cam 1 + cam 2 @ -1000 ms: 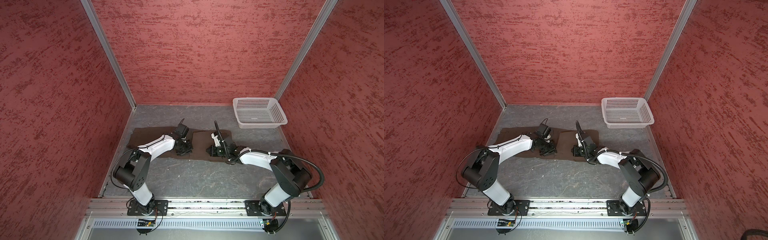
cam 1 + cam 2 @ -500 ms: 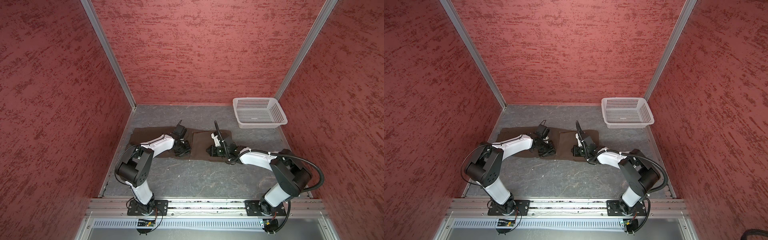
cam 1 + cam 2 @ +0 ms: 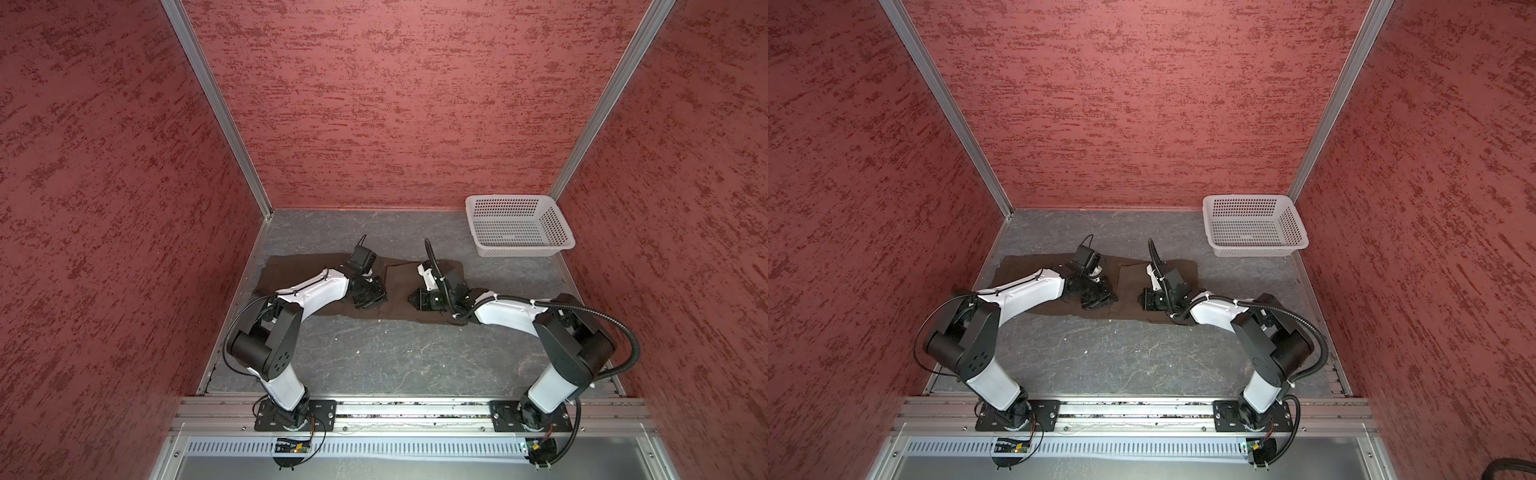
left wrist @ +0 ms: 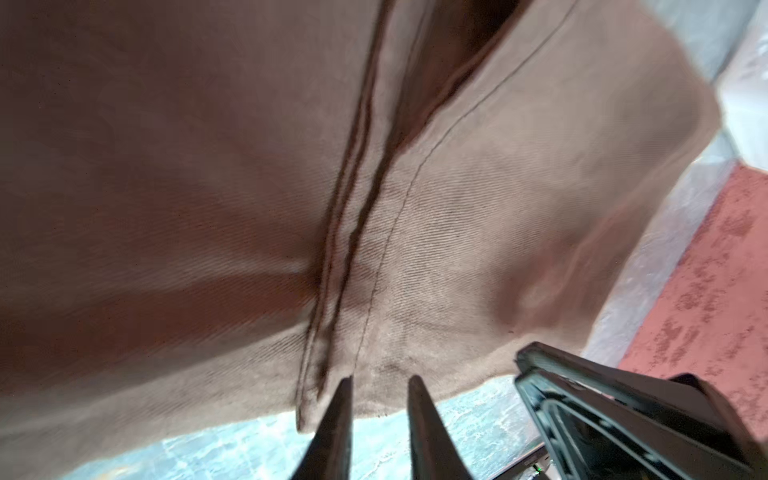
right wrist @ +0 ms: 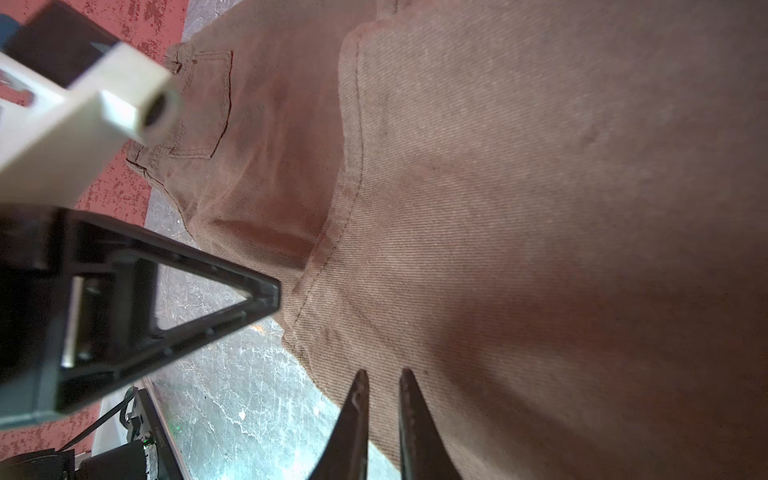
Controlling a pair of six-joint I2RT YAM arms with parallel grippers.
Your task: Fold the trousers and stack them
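Dark brown trousers point(image 3: 397, 291) point(image 3: 1126, 286) lie flat across the mid desk point(image 3: 374, 357), running L to R, a bit toward the far side. There's a folded-over layer on the R half. Both arms reach in from the near rail and are down on the cloth, facing each other w/ a strip of cloth between them.

L gripper point(image 3: 370, 301) point(image 3: 1098, 301) point(image 4: 380, 380) is at the near edge. Its fingers point(image 4: 340, 415) show a narrow gap, tips right at the hem by a seam. Can't tell if they pinch cloth.

R gripper point(image 3: 415, 299) point(image 3: 1144, 299) point(image 5: 384, 374) is much the same. Its fingers point(image 5: 353, 415) are nearly together, tips on the near edge of the cloth, grip unclear.

White basket point(image 3: 523, 249) point(image 3: 1254, 249) sits in the far R corner, apart from the trousers.
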